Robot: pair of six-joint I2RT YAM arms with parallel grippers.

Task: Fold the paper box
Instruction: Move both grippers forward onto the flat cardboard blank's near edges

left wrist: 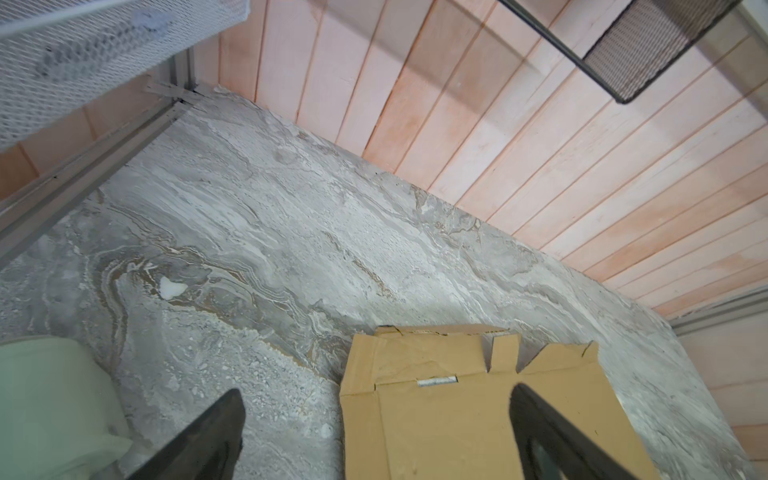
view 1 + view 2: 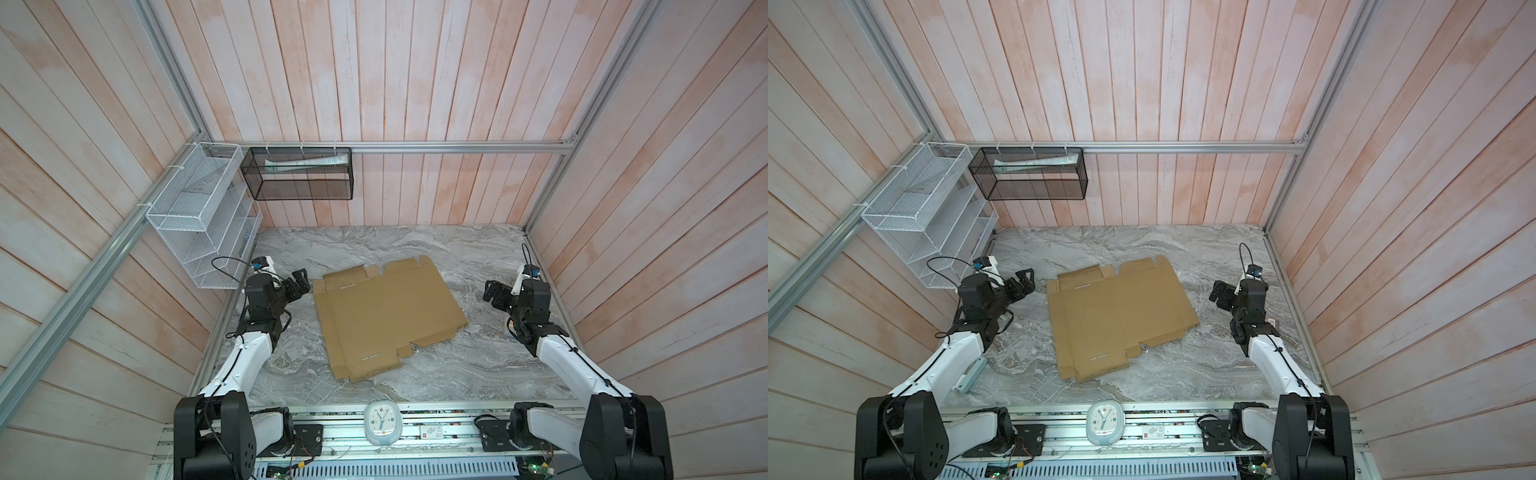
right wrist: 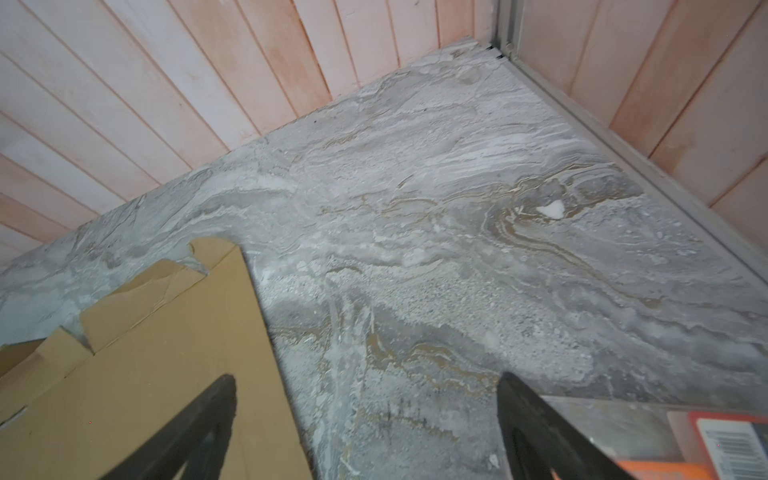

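Observation:
The paper box (image 2: 386, 316) (image 2: 1121, 320) is a flat brown cardboard sheet with flaps and tabs, lying unfolded in the middle of the marble table. My left gripper (image 2: 299, 281) (image 2: 1022, 282) hovers open just off the sheet's far left corner. In the left wrist view that corner (image 1: 449, 415) lies below the open gripper (image 1: 376, 390). My right gripper (image 2: 492, 291) (image 2: 1219, 293) is open a short way off the sheet's right edge. The right wrist view has that edge (image 3: 145, 374) under one finger of the gripper (image 3: 365, 377). Neither gripper holds anything.
A white wire rack (image 2: 199, 216) hangs on the left wall and a black mesh basket (image 2: 297, 174) on the back wall. A small clock (image 2: 382, 424) sits on the front rail. A pale green object (image 1: 50, 395) lies by the left arm, an orange-labelled packet (image 3: 706, 440) by the right.

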